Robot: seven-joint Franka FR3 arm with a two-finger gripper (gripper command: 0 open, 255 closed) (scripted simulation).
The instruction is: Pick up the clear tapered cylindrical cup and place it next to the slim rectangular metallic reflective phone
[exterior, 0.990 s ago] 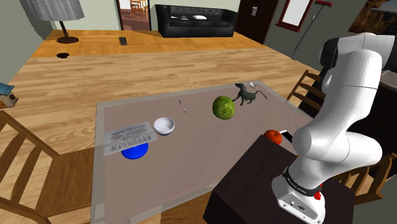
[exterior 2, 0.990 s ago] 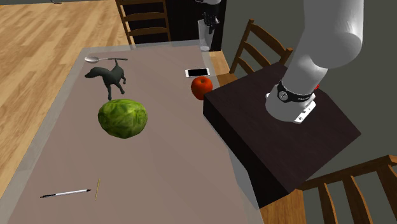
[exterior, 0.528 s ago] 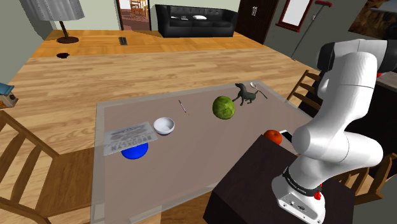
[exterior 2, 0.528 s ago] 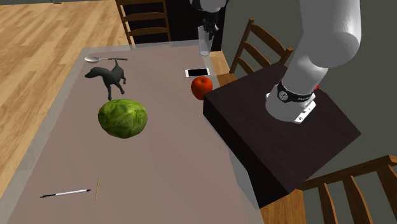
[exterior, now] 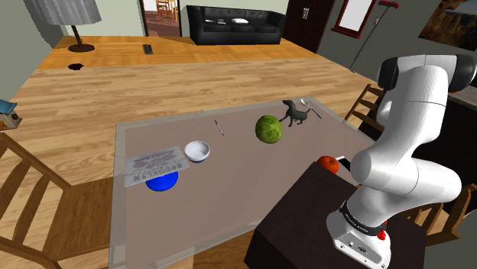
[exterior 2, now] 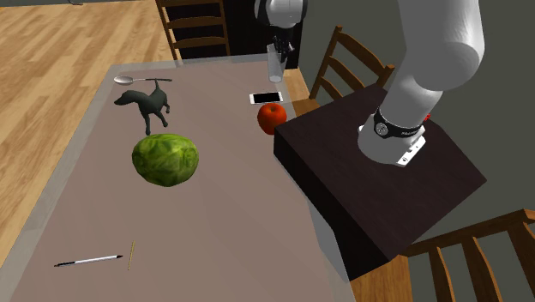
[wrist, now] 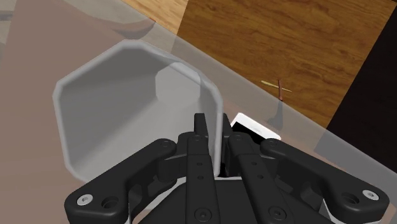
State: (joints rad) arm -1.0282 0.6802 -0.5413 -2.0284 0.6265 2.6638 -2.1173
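Tool [wrist: 216, 127] first: its two black fingers are almost together and they pinch one side of the wall of the clear cup [wrist: 121, 108]. One finger is inside the mouth and the other is outside. I read the tool as clenched on the cup's wall, near the rim.

Compared with one second ago, the arm has come down. In the second exterior view the tool held the cup higher then, and now it holds it lower. The cup has moved with the tool, nearer the phone, so I judge that the grasp was made before and the cup is already being carried and brought down.

The cup is held upright near the far edge of the worktop in the second exterior view. Its long axis is vertical, the wide mouth points up toward the tool, and the body becomes narrower toward the base.

The phone [exterior 2: 266, 98] lies flat, near the cup but apart from it, between the cup and a red apple [exterior 2: 272, 117]. I think the rest of the carry will be short, and the thin wall could slip or tilt in such a one-sided pinch.
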